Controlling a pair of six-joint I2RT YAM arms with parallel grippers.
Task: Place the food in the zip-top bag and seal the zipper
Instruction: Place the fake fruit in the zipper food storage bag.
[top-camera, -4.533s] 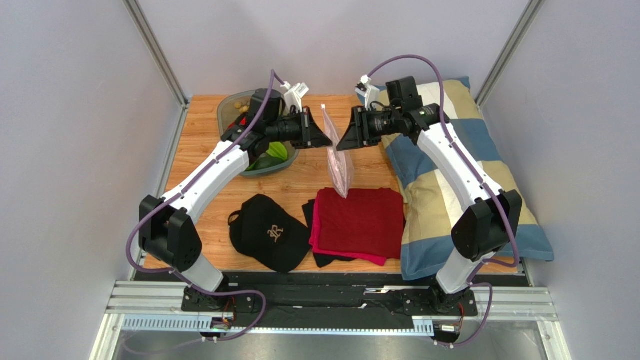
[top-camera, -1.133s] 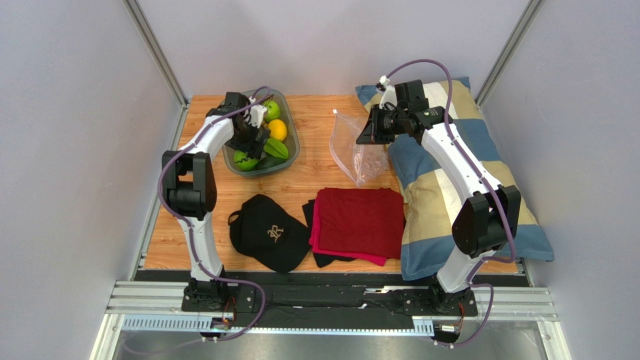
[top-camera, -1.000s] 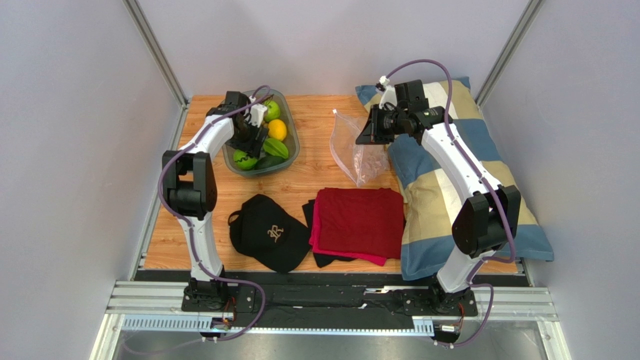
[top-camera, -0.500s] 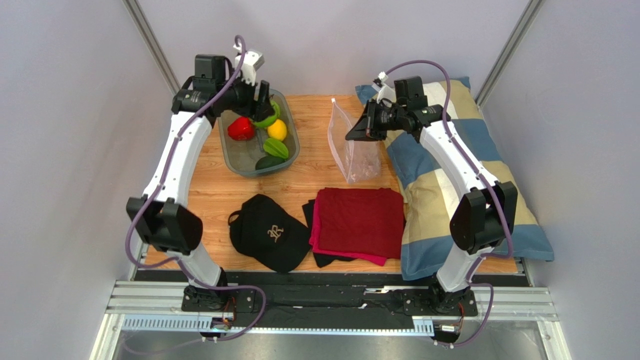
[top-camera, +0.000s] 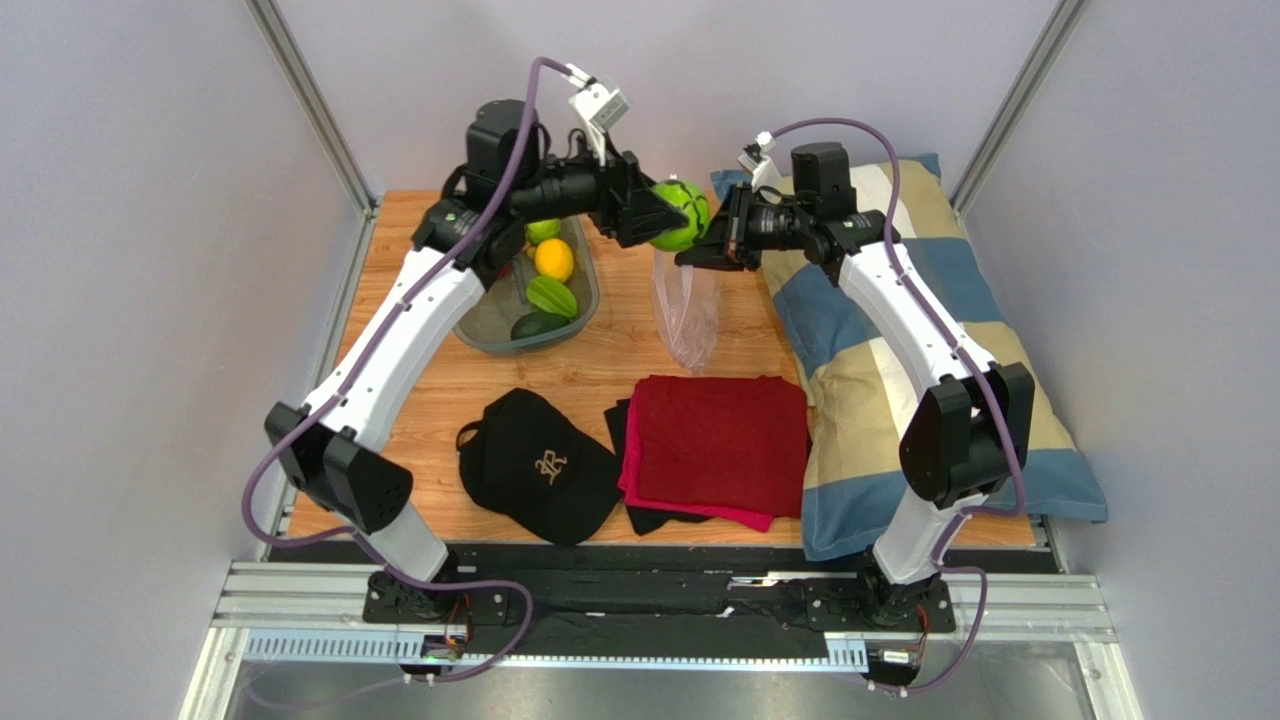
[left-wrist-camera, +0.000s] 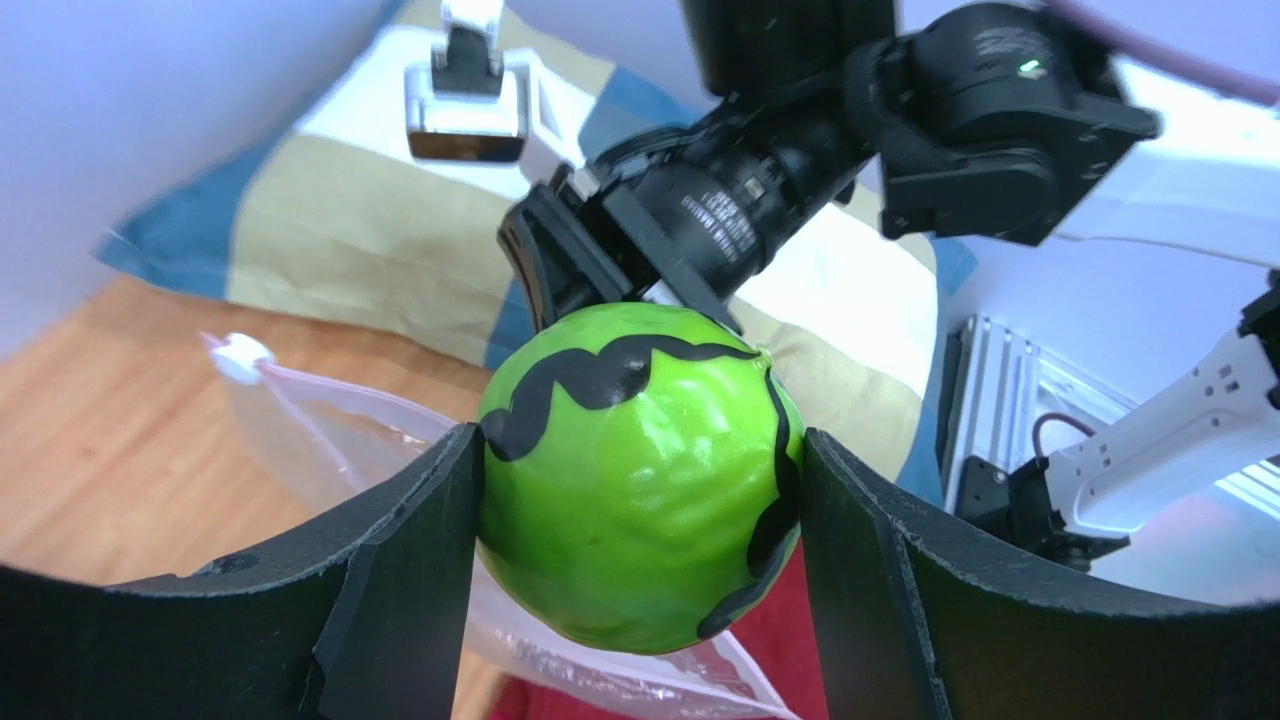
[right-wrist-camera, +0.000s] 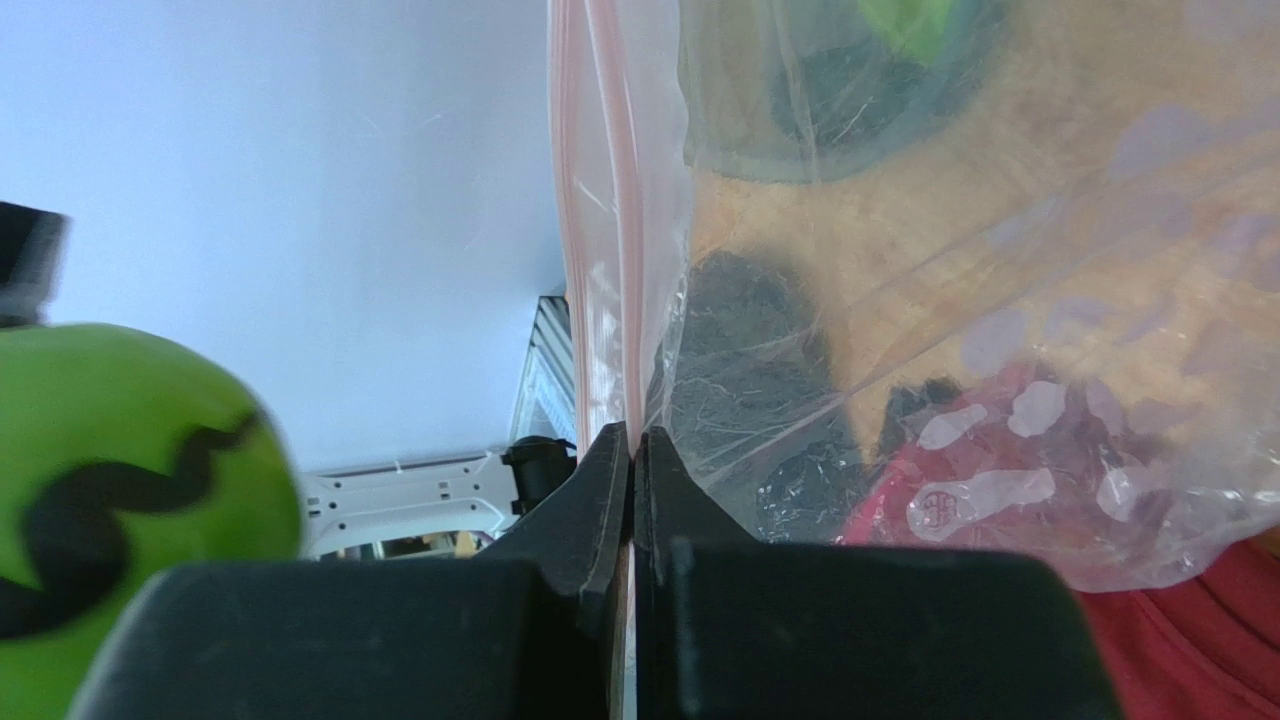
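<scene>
wooden table (top-camera: 451, 405) | grey oval tray (top-camera: 484, 342) left of left gripper (top-camera: 679, 215) | black cap (top-camera: 537, 465) nearer bases than both | red cloth (top-camera: 718, 443) over black cloth (top-camera: 616, 428), base-side of right gripper (top-camera: 703, 252) | plaid pillow (top-camera: 887, 390) to its right

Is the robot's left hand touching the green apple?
Touching. The left wrist view shows the left gripper pressing both sides of the green apple, no gap.

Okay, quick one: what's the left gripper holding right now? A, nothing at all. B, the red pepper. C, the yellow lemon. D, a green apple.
D: in the left wrist view the left gripper has both fingers pressed against a green apple with a black squiggle, while the yellow lemon lies in the tray.
</scene>
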